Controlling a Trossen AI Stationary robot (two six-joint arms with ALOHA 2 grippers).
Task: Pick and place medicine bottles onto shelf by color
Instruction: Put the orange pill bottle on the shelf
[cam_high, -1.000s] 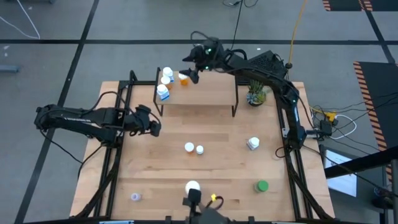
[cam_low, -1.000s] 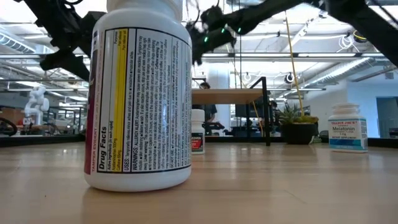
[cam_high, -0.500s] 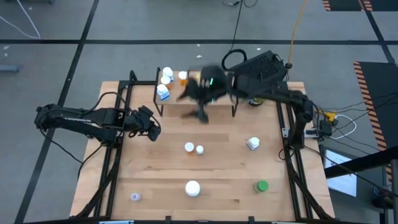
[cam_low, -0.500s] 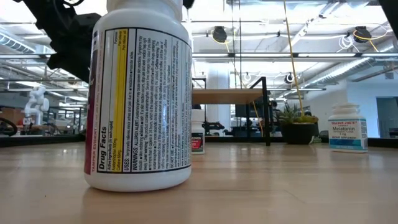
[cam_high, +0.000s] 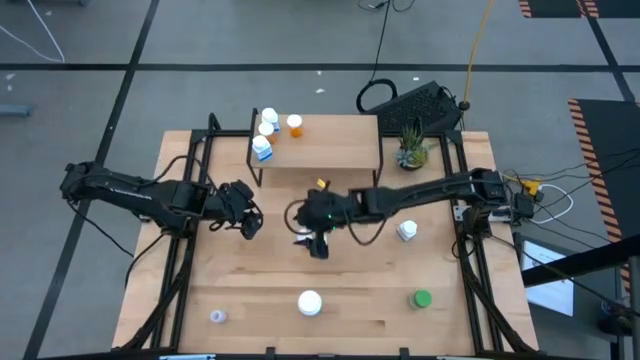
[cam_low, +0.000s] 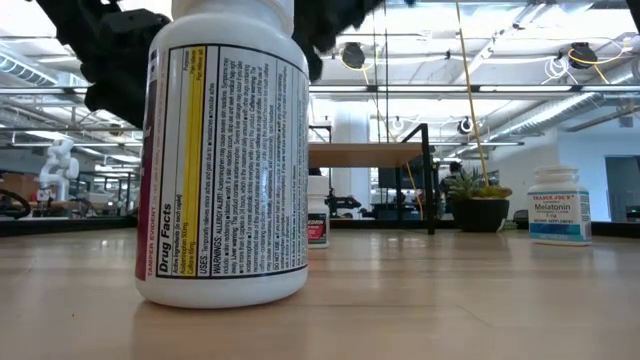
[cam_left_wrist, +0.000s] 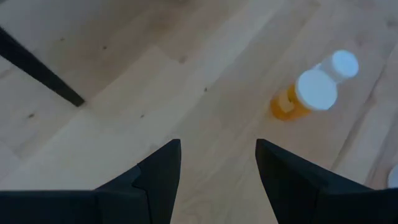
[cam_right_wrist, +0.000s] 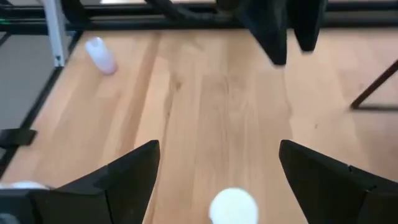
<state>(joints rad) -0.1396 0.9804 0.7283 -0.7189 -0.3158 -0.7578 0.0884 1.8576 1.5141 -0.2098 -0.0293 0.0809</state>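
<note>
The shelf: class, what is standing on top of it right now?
On the shelf, at its left end, stand four bottles: two white-capped blue-and-white bottles and two orange bottles. The rest of the board is bare. Their labels cannot be read from above.

Big bottle (cam_low: 222, 150) right by my low cam reads "Drug Facts", and the small white one (cam_low: 560, 205) says "Melatonin".

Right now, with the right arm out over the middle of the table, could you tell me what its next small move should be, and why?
Probably a short descent. The right gripper hangs open over the middle of the table, empty, and a white-capped bottle stands upright between its fingers in the right wrist view. Lowering around that cap before closing seems sensible. The left gripper waits open at the table's left, empty.
</note>
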